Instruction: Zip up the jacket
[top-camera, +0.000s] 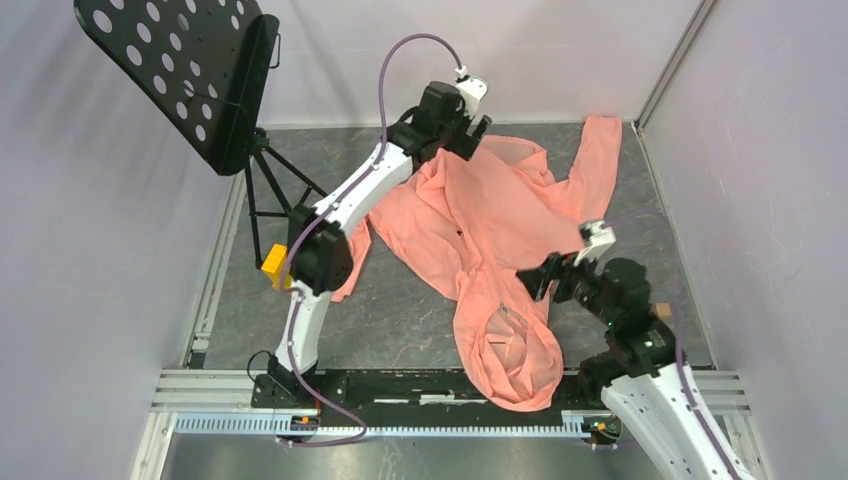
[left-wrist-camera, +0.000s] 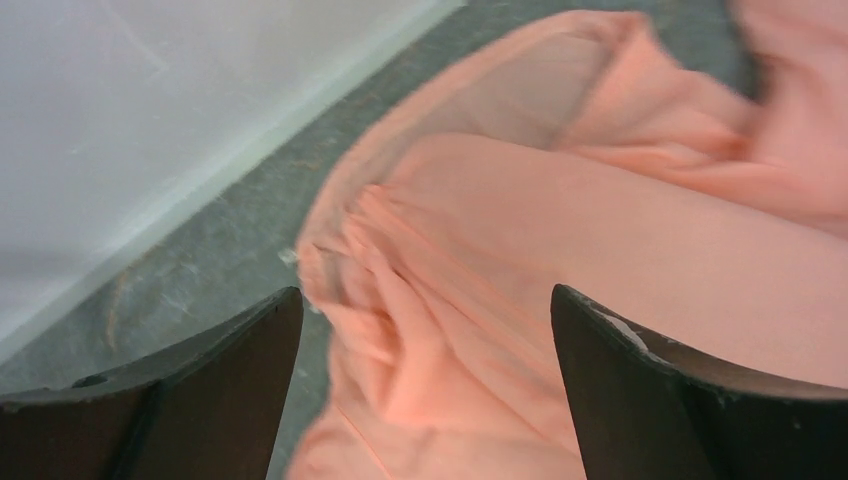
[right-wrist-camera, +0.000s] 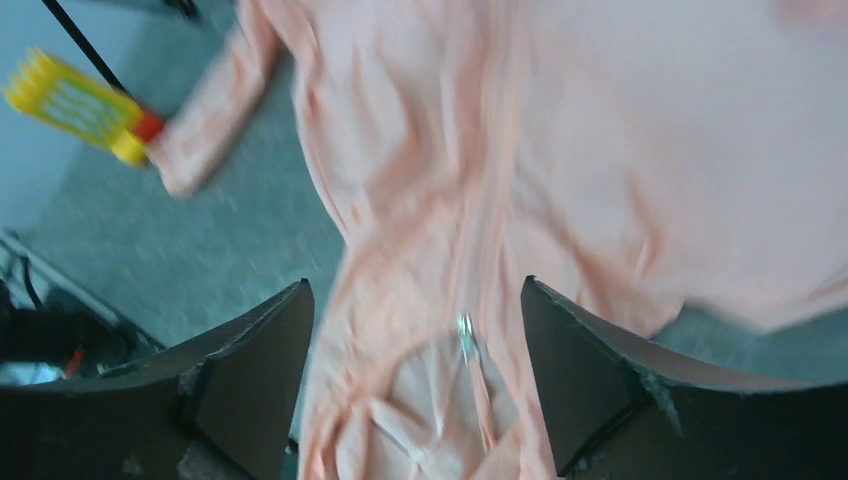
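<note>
**Soft jacket (top-camera: 480, 220), open jaws**

The jacket lies in the middle of the bench (top-camera: 400, 310), hood (top-camera: 515, 360) at the bottom. It looks thin and floppy, so it can bunch up. Left jaws and right jaws are open, holding nothing. Best spot to pinch: the zip tab (right-wrist-camera: 465, 336) by the hood.

A robotics lab test cell is shown. A grey table (top-camera: 400, 310) is enclosed on the left, right and far sides by plain pale panel walls (top-camera: 90, 250). Slotted aluminium rails (top-camera: 200, 385) are fixed along the near edge, where the left arm (top-camera: 340, 200) and the right arm (top-camera: 640, 350) are bolted. A purple cable (top-camera: 395, 60) is looped above the left arm, and a black perforated panel (top-camera: 170, 60) is carried on a tripod (top-camera: 265, 190) at the far left.
</note>
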